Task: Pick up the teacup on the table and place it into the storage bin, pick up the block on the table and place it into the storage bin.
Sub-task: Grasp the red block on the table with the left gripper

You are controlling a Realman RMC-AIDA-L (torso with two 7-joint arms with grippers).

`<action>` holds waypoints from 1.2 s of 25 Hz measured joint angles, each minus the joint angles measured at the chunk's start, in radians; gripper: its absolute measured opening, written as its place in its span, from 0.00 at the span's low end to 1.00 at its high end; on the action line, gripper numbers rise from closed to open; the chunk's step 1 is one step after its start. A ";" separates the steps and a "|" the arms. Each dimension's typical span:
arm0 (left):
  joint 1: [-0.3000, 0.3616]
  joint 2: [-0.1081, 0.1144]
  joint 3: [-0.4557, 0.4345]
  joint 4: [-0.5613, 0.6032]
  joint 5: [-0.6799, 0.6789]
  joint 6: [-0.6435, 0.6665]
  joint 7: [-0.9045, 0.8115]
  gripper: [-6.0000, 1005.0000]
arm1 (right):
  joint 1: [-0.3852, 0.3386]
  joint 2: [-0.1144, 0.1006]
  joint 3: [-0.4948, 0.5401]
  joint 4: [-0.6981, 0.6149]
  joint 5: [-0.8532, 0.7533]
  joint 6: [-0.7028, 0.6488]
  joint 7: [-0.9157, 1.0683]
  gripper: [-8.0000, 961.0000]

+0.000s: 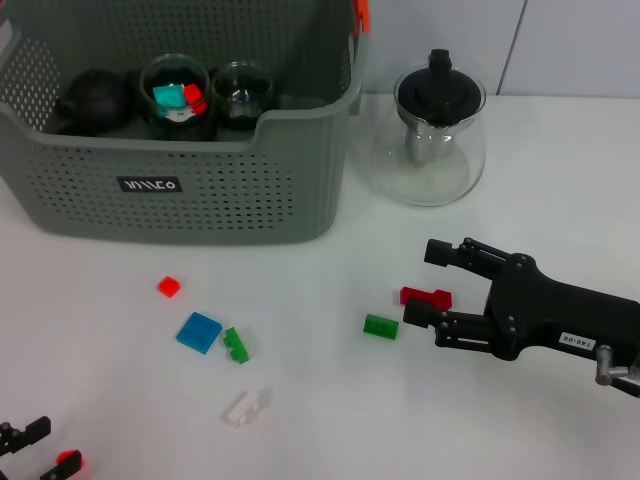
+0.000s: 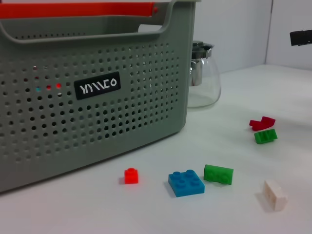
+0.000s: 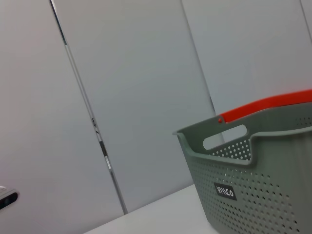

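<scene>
right pincer (image 1: 422, 284): fingers apart, empty
red block (image 1: 426, 297): lower than its fingertips, long axis along the fingers
left pincer (image 1: 35, 450): far off, state unclear

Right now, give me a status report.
Right gripper open, higher than red block. Left gripper parked, near table edge. Storage bin holds cups. Green block adjacent.
</scene>
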 joint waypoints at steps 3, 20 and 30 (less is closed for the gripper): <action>0.000 0.000 -0.001 -0.001 0.002 -0.006 0.001 0.47 | 0.000 0.000 0.000 0.000 0.000 0.000 0.000 0.98; -0.015 0.000 0.006 -0.028 0.050 -0.057 0.027 0.53 | 0.002 0.000 0.000 0.000 0.000 0.008 0.000 0.98; -0.016 0.000 0.004 -0.028 0.052 -0.078 0.021 0.50 | 0.006 0.000 0.000 0.000 0.000 0.009 0.000 0.98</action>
